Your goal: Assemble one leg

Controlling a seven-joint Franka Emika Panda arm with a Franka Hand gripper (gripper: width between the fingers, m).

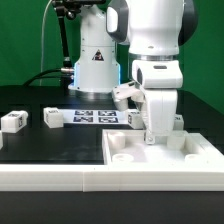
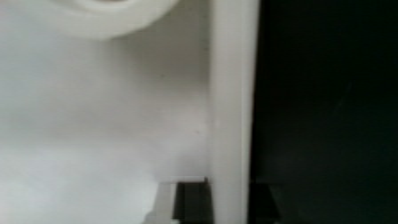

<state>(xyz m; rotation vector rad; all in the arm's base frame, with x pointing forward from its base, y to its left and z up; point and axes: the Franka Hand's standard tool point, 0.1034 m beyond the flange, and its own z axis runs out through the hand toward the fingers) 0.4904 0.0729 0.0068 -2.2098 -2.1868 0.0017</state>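
My gripper (image 1: 150, 137) reaches straight down onto the far edge of the large flat white panel (image 1: 165, 158) at the exterior view's front right. In the wrist view my gripper (image 2: 228, 196) straddles the panel's edge (image 2: 231, 110), with one dark finger (image 2: 189, 204) on the panel side and the other on the black table side. Both press against the rim. A round corner socket (image 2: 107, 12) shows on the panel. Small white legs with tags stand on the table: two at the exterior view's left (image 1: 12, 121) (image 1: 52, 117) and one just behind my gripper (image 1: 134, 117).
The marker board (image 1: 95, 116) lies in front of the robot base (image 1: 95, 65). Another small white part (image 1: 178, 122) stands to the right of my gripper. A long white bar (image 1: 50, 179) runs along the front edge, with the panel close against it.
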